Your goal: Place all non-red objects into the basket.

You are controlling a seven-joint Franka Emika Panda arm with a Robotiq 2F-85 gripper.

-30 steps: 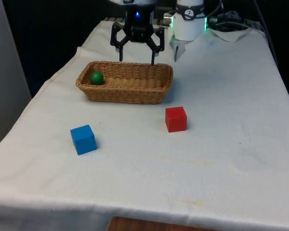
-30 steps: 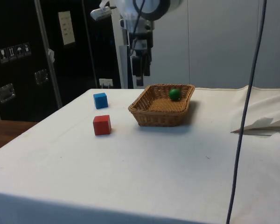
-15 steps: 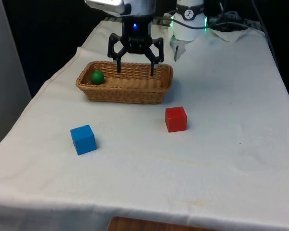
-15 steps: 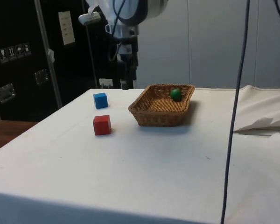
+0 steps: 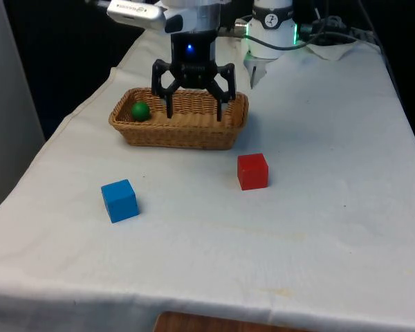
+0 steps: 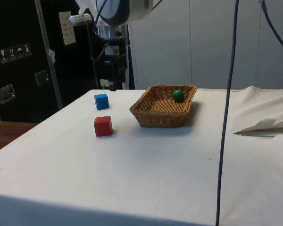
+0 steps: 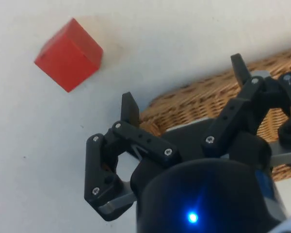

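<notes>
White cloth, blue cube (image 5: pixel 120 200) well apart from jaws (image 5: pixel 194 111), spread empty over cloth in front of basket (image 5: pixel 180 131)

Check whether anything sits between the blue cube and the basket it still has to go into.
Nothing visible does. The blue cube sits on bare cloth, with open table up to the basket. The red cube lies off toward the front view's right. The open gripper is empty.

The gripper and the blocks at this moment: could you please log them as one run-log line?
gripper: open, empty, above cloth in front of basket | green ball: in basket | blue cube: on cloth | red cube: on cloth
</notes>
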